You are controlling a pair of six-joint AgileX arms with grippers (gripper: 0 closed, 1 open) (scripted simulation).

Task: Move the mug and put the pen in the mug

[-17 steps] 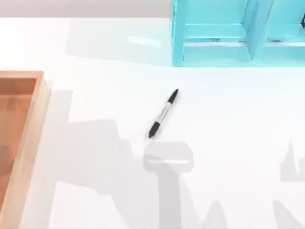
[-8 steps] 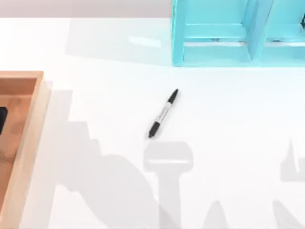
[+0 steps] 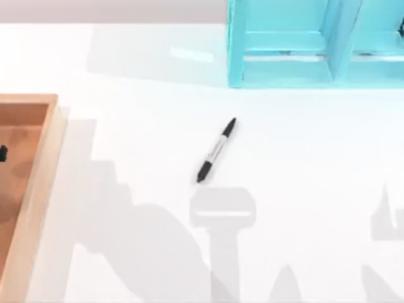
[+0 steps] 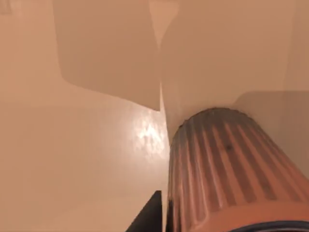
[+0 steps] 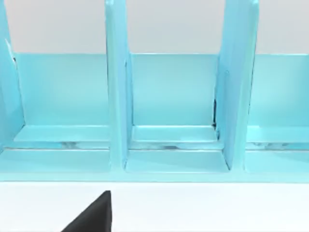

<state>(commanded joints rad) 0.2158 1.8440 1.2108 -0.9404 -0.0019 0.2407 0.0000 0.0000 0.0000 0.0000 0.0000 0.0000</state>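
Our left gripper (image 3: 2, 153) hovers over the wooden tray (image 3: 38, 189), mug (image 4: 231, 169) just beside it; its jaw state we cannot tell. The pen (image 3: 216, 150) lies well off rightward, diagonal.

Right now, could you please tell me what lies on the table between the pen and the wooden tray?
Nothing: in the top view the white table between the pen and the wooden tray is bare, crossed only by grey shadows.
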